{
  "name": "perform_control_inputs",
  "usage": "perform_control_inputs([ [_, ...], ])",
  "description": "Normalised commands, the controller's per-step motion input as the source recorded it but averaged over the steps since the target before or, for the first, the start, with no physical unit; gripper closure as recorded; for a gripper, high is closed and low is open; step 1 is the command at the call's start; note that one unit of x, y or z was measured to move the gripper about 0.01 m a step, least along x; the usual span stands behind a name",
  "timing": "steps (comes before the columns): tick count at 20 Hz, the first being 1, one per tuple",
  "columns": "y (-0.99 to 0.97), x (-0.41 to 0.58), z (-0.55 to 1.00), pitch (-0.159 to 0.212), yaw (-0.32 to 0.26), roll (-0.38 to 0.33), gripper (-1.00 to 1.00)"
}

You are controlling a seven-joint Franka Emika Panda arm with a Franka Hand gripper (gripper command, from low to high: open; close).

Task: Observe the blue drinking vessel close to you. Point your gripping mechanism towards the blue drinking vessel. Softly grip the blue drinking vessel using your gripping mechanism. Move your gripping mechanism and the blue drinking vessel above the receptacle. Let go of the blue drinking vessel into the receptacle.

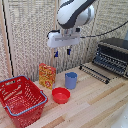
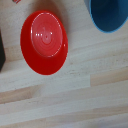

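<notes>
In your wrist view the blue cup (image 2: 107, 14) is cut off at the edge, and a dark object (image 2: 1, 50) there can't be identified.

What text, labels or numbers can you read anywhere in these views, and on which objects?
None can be read.
Orange box: printed red and yellow graphics, too blurred to make out any words.
Toaster oven: no legible markings.
Blue cup, red bowl, red basket: plain, no print visible.
Gripper: no label visible.
</notes>
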Motion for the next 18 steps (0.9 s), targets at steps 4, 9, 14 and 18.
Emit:
perform_control_inputs([
  [4, -0.87, -0.092, -0.14, -0.071, -0.066, 0.095, -1.00],
  [9, -0.88, -0.147, -0.18, -0.036, -0.067, 0.096, -1.00],
  [14, -0.52, -0.172, -0.37, 0.020, -0.048, 0.027, -1.00],
  [18, -0.35, -0.139, -0.54, 0.083, -0.034, 0.000, -1.00],
])
